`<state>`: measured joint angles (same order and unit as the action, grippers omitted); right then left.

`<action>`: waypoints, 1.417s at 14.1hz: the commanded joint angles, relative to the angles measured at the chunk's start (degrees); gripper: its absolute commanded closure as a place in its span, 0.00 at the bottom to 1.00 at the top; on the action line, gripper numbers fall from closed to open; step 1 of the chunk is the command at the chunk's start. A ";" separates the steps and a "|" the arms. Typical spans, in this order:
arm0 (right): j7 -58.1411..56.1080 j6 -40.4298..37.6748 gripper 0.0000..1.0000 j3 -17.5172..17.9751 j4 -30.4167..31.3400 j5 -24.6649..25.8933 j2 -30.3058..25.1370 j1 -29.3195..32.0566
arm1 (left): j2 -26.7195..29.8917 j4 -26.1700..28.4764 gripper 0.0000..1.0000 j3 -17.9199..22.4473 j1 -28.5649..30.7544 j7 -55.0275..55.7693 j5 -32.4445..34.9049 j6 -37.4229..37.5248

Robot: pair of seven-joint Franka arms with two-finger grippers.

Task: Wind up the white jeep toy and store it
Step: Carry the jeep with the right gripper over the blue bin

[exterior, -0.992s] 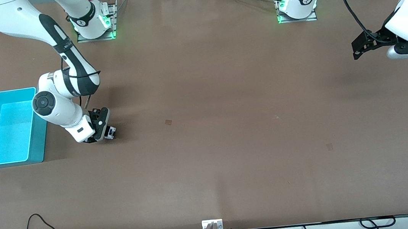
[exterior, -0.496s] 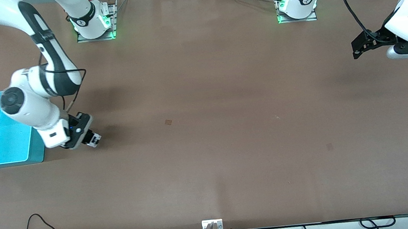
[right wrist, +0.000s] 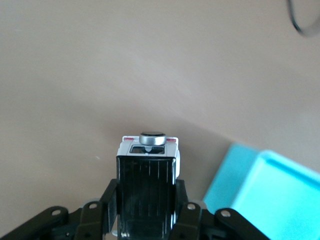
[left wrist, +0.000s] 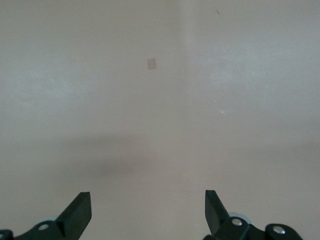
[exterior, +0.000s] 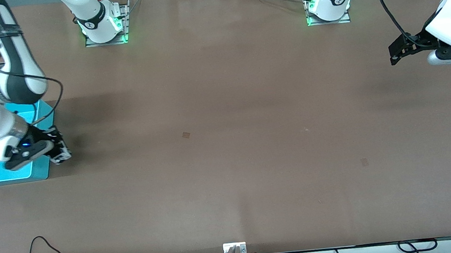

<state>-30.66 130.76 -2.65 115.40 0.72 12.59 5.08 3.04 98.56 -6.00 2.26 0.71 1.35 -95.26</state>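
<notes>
Carrying the white jeep toy (right wrist: 148, 170) clamped between its fingers, the right gripper (exterior: 57, 150) hung over the table just beside the turquoise bin (exterior: 43, 111), at the rim facing the left arm's end. The bin, a smooth plastic box, lay nearest this arm. The toy's black ribbed roof faced the wrist camera. The left gripper (left wrist: 148, 212) waited, fingers apart, above bare brown table (exterior: 252, 140).

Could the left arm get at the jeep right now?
Probably not. The jeep is clamped in the right gripper, up beside the bin at the right arm's end of the table. The left gripper waits open over the table's other end.
</notes>
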 commanded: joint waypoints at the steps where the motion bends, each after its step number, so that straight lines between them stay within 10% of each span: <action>1: 6.30 -3.30 1.00 -0.78 1.06 0.51 -1.51 4.22 | -0.14 -1.27 0.00 -0.06 0.29 -1.07 -0.03 1.39; 20: 4.30 6.88 0.98 -0.87 1.23 4.91 10.53 19.96 | -0.14 -1.27 0.00 0.02 0.29 -1.15 0.06 1.92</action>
<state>-25.55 137.05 -4.47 116.53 4.63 23.32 23.06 3.04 98.55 -5.98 2.27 0.71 1.35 -94.57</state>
